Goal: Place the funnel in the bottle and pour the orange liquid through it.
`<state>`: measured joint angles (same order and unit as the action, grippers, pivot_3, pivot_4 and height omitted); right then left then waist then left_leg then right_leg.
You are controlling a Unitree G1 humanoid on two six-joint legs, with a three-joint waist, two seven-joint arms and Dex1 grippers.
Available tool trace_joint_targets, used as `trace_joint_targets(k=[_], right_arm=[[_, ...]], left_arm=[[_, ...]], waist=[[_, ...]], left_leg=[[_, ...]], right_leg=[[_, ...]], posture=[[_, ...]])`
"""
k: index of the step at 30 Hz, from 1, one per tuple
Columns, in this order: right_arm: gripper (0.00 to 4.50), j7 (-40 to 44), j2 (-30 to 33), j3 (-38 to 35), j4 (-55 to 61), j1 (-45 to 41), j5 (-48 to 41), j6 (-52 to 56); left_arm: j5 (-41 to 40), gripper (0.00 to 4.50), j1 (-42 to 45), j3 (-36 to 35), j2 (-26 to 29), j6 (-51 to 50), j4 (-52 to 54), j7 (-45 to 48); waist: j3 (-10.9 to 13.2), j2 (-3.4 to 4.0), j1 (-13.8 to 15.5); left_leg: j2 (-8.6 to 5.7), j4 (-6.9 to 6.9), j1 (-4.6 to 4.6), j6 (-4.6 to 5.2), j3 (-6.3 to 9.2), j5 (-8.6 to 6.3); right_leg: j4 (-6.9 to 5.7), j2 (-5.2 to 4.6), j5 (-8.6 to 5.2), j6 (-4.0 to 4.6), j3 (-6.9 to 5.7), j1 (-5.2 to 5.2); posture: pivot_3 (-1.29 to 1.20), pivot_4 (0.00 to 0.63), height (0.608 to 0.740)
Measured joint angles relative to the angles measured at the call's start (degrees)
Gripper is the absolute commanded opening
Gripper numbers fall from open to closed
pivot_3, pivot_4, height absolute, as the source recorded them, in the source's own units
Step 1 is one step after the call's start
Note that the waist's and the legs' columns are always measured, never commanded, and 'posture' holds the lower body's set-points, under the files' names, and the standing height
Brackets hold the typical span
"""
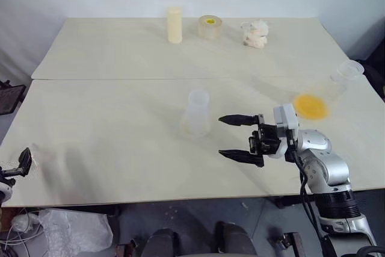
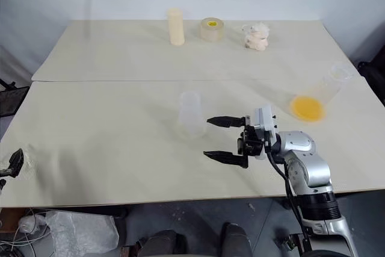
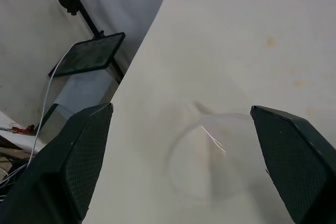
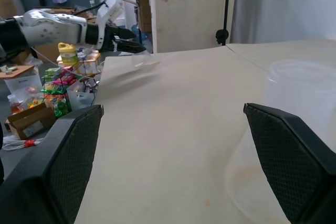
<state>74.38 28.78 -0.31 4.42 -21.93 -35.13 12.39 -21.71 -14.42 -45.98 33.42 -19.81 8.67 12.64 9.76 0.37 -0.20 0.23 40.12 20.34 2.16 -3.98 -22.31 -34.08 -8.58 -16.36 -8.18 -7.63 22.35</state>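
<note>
The frosted bottle stands upright near the middle of the table, mouth up. My right gripper hovers just to its right, pointing at it, fingers spread wide and nothing between them. The orange liquid pools in a clear conical flask standing upright near the right edge. At the table's front left corner, my left gripper is open. The tiny clear funnel lies on the tabletop between and just ahead of its fingers, untouched. The right wrist view shows the left gripper beside the funnel from afar.
A cream cylinder, a roll of tape and a crumpled white object stand along the back. A seam runs across between the two tabletops. A plastic bag lies on the floor at front left.
</note>
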Motion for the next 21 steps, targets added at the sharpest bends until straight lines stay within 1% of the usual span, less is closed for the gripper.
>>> trace_joint_targets(k=[3,6,7,10,13,16,21], right_arm=[[4.50,-0.29,0.07,-0.01,0.05,0.15,-0.01,0.00],[4.50,-0.41,0.54,-0.07,0.07,0.16,-0.01,0.01],[4.50,-0.46,0.71,-0.07,0.07,0.16,-0.01,0.01],[4.50,-0.80,0.91,-0.14,0.10,0.18,-0.03,0.03],[4.50,-1.22,1.06,-0.14,0.16,0.25,-0.05,0.10],[4.50,-1.43,1.11,-0.11,0.16,0.21,-0.05,0.19],[4.50,-1.31,1.11,-0.02,0.12,-0.74,-0.02,0.19]], left_arm=[[0.00,4.47,-0.41,-0.43,-0.08,0.04,0.97,0.06],[-0.11,4.47,-1.08,-0.60,-1.82,0.24,3.80,-0.28],[-0.24,4.47,-1.22,-0.60,-2.88,0.85,4.86,-0.47],[-0.78,4.47,-2.35,-0.57,-8.85,4.23,10.29,-1.06],[-0.64,4.47,-4.58,-0.39,-12.36,4.44,12.46,-2.21],[-0.02,4.47,-4.71,-0.13,-14.32,4.77,11.72,-3.75],[0.83,4.47,-1.55,-2.24,-14.17,5.61,6.47,-8.45]], waist=[[0.00,0.00,0.09],[0.00,0.00,0.08],[0.00,0.00,0.07],[0.00,0.00,0.06],[0.00,-0.01,0.04],[0.00,-0.01,0.10],[0.00,-0.03,0.30]], left_leg=[[0.01,0.01,0.00,0.00,0.00,0.00],[-0.01,0.01,0.00,0.00,0.00,0.00],[0.00,0.00,0.00,0.00,0.00,0.00],[0.00,0.00,0.00,0.00,0.01,0.00],[0.02,-0.01,0.00,-0.01,-0.02,0.00],[0.06,0.02,0.00,-0.01,-0.06,0.00],[0.03,0.06,0.00,0.00,-0.05,0.01]], right_leg=[[0.00,0.00,0.00,0.00,0.01,-0.01],[0.01,-0.02,0.00,0.00,0.03,-0.01],[0.02,-0.02,0.00,0.00,0.03,-0.01],[0.05,-0.04,0.01,-0.01,0.03,-0.02],[0.06,0.00,0.00,-0.01,0.02,-0.01],[0.06,0.03,0.00,-0.01,0.02,-0.02],[0.04,0.00,0.00,-0.01,0.04,-0.02]], posture=[[0.00,0.150,0.740],[0.00,0.150,0.740],[0.00,0.150,0.740],[0.00,0.150,0.740],[0.00,0.150,0.740],[0.00,0.150,0.740],[0.00,0.150,0.740]])
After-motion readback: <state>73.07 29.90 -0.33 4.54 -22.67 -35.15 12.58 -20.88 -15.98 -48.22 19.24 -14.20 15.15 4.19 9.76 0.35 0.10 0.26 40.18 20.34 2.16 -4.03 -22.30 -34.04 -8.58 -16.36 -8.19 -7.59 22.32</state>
